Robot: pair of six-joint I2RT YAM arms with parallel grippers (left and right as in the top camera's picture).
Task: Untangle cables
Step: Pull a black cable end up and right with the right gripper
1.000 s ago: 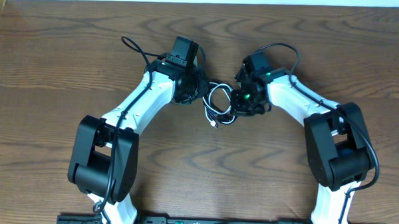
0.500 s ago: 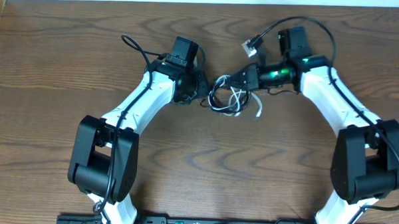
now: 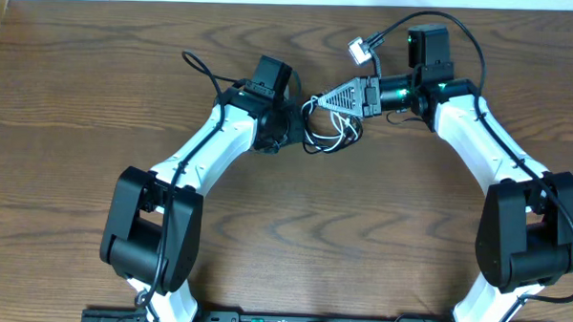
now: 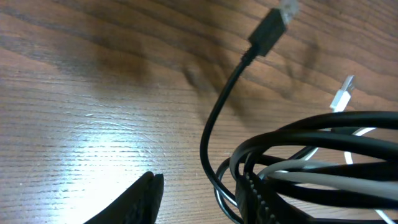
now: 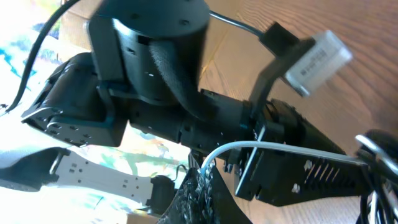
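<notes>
Cables (image 3: pixel 330 136), one black, one white, lie knotted near 12 o'clock on the table (image 3: pixel 78 96). Right gripper (image 3: pixel 315 102), pinched on the white cable (image 5: pixel 292 148), has swung up to their 12 o'clock, stretching loops apart; left gripper (image 4: pixel 199 186) gapes, black strand between.

Robotics lab setup: left arm (image 3: pixel 206 149), right arm (image 3: pixel 478 139) mounted at wood-grain table (image 3: pixel 79 77).
</notes>
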